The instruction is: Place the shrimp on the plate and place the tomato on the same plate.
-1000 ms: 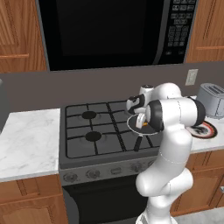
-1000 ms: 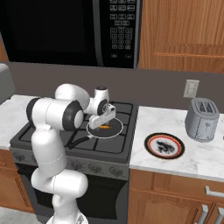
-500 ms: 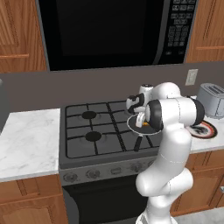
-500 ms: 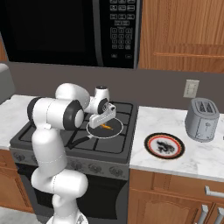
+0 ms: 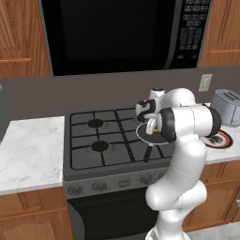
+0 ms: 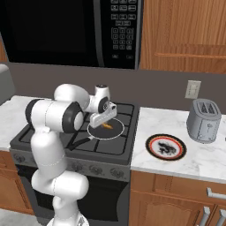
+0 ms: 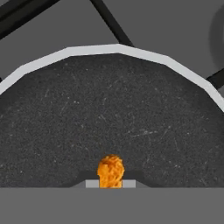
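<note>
Orange shrimp (image 7: 110, 170) pinched between closed gripper (image 7: 110, 183) tips, low over dark frying pan (image 7: 109, 122); plate (image 6: 166, 147) well apart on counter.

Both base views look down over the stove (image 5: 112, 140) from behind — hand view hovers close above the pan (image 7: 113, 127).

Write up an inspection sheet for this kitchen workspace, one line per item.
Surface: marble counter on both sides of a black stove.
Job's things: shrimp in the frying pan; plate bare on the counter; tomato: nothing seen.
Clutter: toaster behind the plate.
Grippers: gripper down in the pan, shut on the shrimp.
Cables: nothing seen.
Surroundings: microwave above, wooden cabinets, wall socket.
</note>
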